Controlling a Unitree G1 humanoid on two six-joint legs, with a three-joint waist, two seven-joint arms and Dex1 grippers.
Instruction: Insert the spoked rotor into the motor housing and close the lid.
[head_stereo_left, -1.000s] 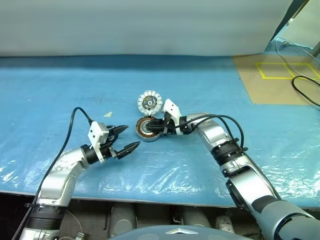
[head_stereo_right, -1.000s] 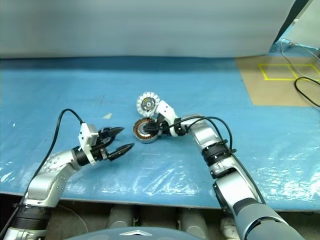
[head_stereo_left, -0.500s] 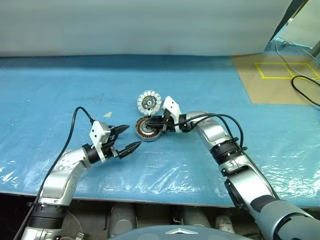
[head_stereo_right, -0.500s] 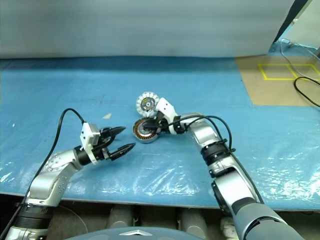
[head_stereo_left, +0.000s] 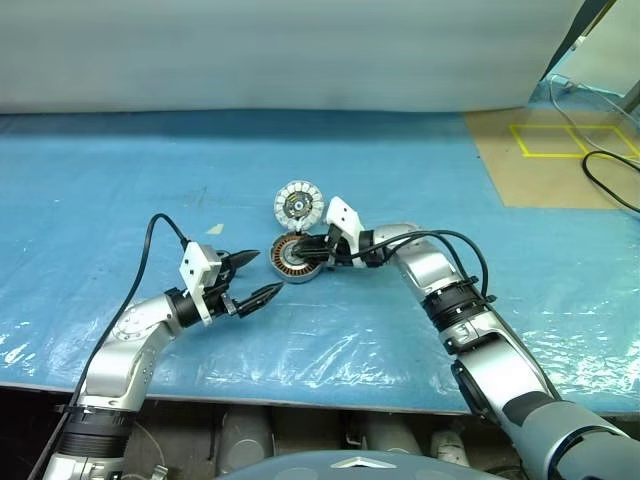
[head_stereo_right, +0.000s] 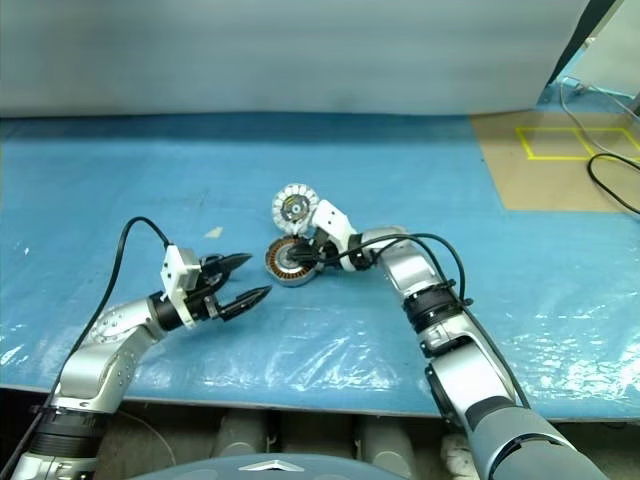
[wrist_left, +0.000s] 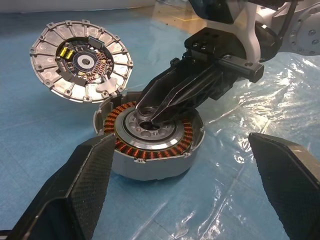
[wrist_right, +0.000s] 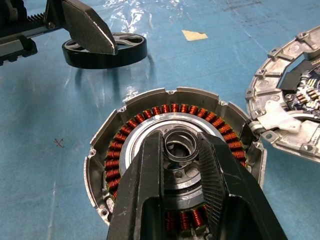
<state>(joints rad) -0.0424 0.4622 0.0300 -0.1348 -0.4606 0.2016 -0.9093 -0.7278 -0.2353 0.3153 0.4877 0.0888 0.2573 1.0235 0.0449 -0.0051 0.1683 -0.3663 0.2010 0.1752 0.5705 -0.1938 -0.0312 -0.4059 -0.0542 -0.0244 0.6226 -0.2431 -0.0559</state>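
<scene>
The motor housing, a grey cup with copper windings, lies on the blue sheet. The lid stands tilted at its far edge, its white-toothed face showing. My right gripper reaches in from the right over the housing's centre. It is shut on a small silver ring at the hub. The black spoked rotor lies flat on the sheet beside a finger of my left gripper. The left gripper hovers left of the housing, open wide with nothing between its fingers.
A scrap of tape lies on the sheet behind the left gripper. At the back right are a brown board with a yellow tape square and a black cable. The table's front edge runs close below both arms.
</scene>
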